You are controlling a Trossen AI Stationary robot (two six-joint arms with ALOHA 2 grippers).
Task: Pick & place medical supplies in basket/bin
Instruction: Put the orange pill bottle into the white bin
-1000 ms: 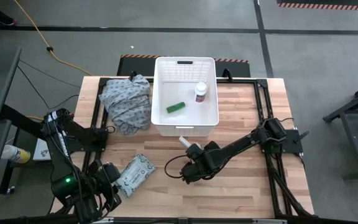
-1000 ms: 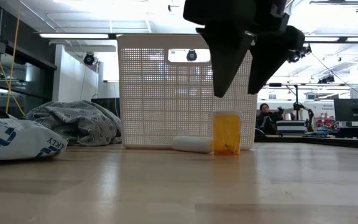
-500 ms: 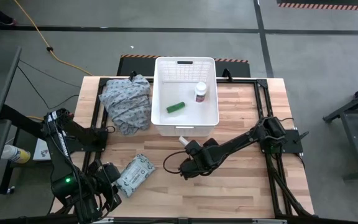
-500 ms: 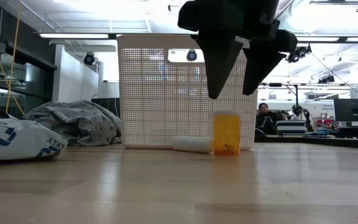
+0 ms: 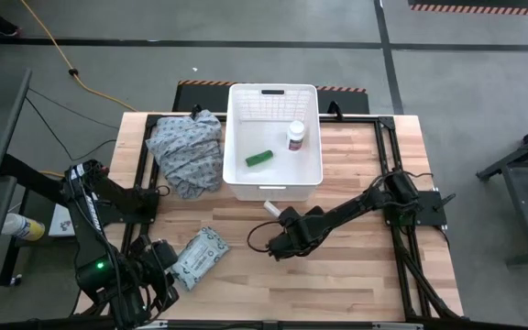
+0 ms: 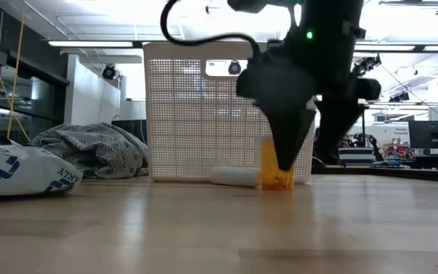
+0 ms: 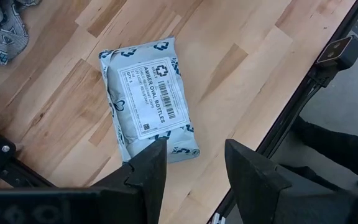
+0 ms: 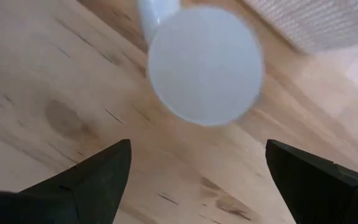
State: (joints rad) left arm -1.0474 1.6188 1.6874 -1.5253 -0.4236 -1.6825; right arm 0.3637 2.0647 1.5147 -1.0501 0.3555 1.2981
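Observation:
An orange vial [image 6: 268, 173] with a round white cap [image 8: 204, 65] stands upright on the table, just in front of the white bin's near wall [image 5: 271, 191]. A white tube [image 6: 234, 176] lies beside it. My right gripper [image 8: 197, 143] hangs open just in front of the vial, fingers pointing down, touching nothing. In the low view it [image 6: 287, 156] hides part of the vial. The bin holds a green stick-shaped box [image 5: 259, 158] and a white pill bottle [image 5: 295, 136]. My left gripper [image 7: 191, 165] waits open above the pale packet [image 7: 148, 99], which lies flat near the table's front left.
A grey-blue patterned cloth [image 5: 188, 151] lies bunched left of the bin. Bare wood stretches right of the bin and along the table's near edge. The black frame rail [image 7: 328, 56] runs along the table's edge near the packet.
My right gripper has come down toward the orange vial, staying open, and has shifted a little toward the bin. In the low view it now stands in front of the vial instead of above it. Nothing on the table has moved.

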